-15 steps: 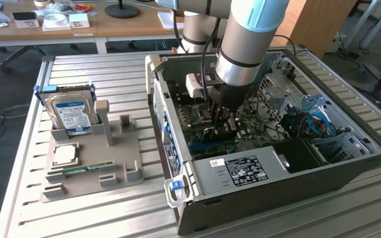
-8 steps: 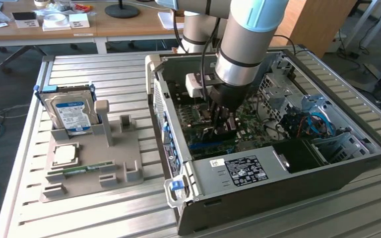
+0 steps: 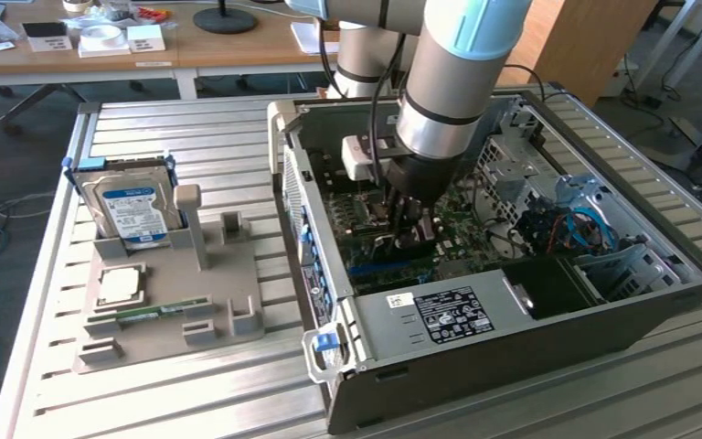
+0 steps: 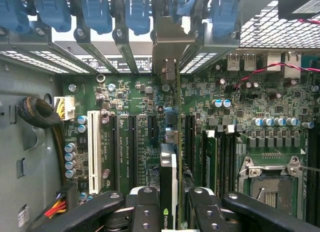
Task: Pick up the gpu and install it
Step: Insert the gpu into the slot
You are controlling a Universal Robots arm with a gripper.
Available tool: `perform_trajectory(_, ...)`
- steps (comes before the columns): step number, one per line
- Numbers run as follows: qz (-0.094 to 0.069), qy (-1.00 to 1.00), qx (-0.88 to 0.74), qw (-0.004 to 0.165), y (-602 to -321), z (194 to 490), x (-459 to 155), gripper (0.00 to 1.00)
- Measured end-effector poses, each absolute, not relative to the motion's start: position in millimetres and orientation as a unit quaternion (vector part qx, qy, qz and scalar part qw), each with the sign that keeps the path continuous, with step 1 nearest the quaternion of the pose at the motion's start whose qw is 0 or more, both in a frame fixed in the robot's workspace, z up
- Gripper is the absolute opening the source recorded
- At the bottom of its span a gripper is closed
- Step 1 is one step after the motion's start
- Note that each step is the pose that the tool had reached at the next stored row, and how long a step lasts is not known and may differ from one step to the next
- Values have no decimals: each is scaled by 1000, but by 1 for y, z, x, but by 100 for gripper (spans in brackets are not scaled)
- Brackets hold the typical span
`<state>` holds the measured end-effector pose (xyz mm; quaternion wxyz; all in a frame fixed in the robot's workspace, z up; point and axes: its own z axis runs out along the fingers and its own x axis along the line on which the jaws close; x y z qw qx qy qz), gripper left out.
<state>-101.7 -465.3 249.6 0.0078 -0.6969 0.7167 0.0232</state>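
Observation:
The gpu shows edge-on as a slim dark strip with a green logo near my fingers. It stands upright over the motherboard's black expansion slots, with its metal bracket up against the case's rear slot openings. My gripper is shut on the gpu, one black finger on each side. In the exterior view the gripper reaches down inside the open computer case, low over the board. I cannot tell whether the card's edge sits in a slot.
Blue slot clips line the case's rear wall. A white slot, cable bundle and empty CPU socket flank the card. At the exterior view's left, a grey holder carries a hard drive, a CPU and a RAM stick.

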Motion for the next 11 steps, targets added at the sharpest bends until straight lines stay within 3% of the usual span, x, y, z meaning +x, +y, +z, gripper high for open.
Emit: perform_trajectory(11, 23, 717, -697, 8, -465, 247, -102, 26)
